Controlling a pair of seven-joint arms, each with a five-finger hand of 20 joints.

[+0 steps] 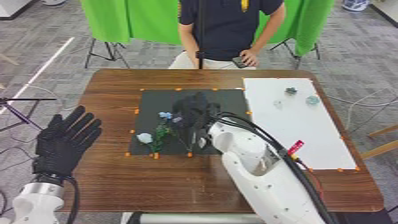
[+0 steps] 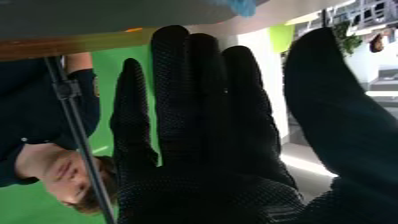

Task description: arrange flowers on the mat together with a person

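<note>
At the far left of the head view, the robot's left hand (image 1: 60, 150) appears over the table's (image 1: 111, 175) left edge, its black-gloved fingers straight and fanned apart, pointing away from the robot. Next comes a dark mat (image 1: 153, 102), its long sides running roughly from left to right. On its left part lies a white flower (image 1: 145, 137), at the near left, beside green leaves (image 1: 162, 131). The leafy greenery has its long axis running away from the robot, tilted slightly right, with small blue flowers (image 1: 165, 115) at the far end. Just right of these, the right hand (image 1: 191, 109) is above the middle of the mat, pointing away from the robot; the right wrist view shows its fingers straight, some close together, with the thumb standing well apart. Whether it touches the flowers, I cannot tell. On the right forearm is a red tag (image 1: 296, 146) with pale print. Further right, a white sheet (image 1: 306, 132) bears a small dark green piece (image 1: 290, 91) and a pale green one (image 1: 313, 100) towards its far end.
</note>
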